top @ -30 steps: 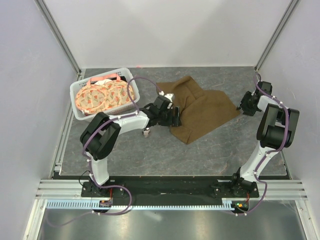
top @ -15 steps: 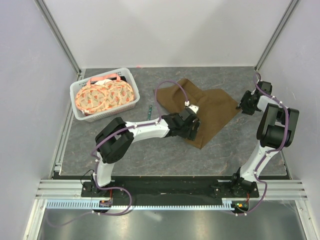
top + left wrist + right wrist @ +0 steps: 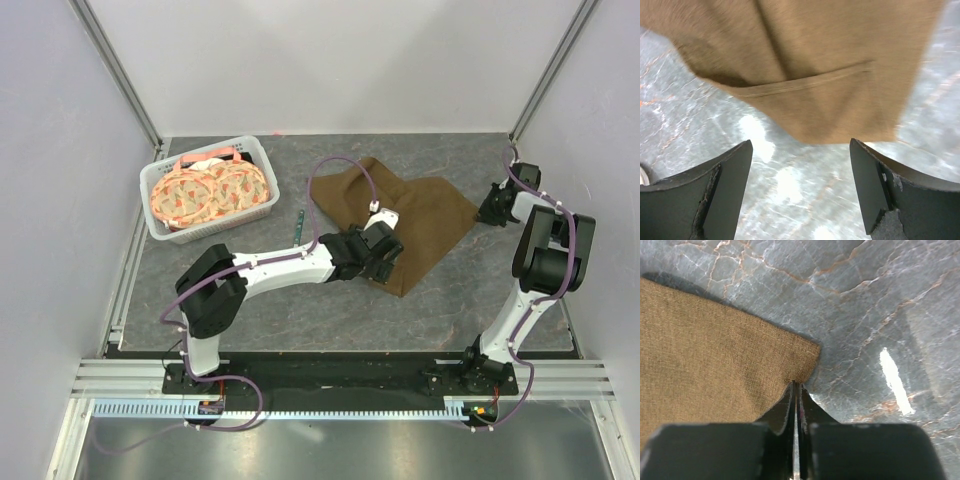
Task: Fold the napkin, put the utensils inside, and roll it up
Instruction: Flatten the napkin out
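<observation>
The brown napkin point(image 3: 420, 215) lies crumpled and partly folded on the table's far middle. My left gripper point(image 3: 385, 262) hovers at its near corner, jaws wide open with only bare table between them; in the left wrist view the gripper point(image 3: 800, 165) sits just short of the napkin's hemmed edge point(image 3: 810, 60). My right gripper point(image 3: 487, 212) is at the napkin's right corner. In the right wrist view the gripper point(image 3: 796, 385) is shut, pinching the napkin's edge point(image 3: 705, 355) beside that corner. The teal-handled utensil point(image 3: 298, 226) lies on the table left of the napkin.
A white basket point(image 3: 160, 185) holding an orange-patterned bag with handles stands at the far left. The enclosure's white walls and metal posts close in the table on three sides.
My left arm swung right from the napkin's left edge to its near corner, uncovering the utensil, and the cloth shifted. My right gripper closed on the napkin's right corner.
</observation>
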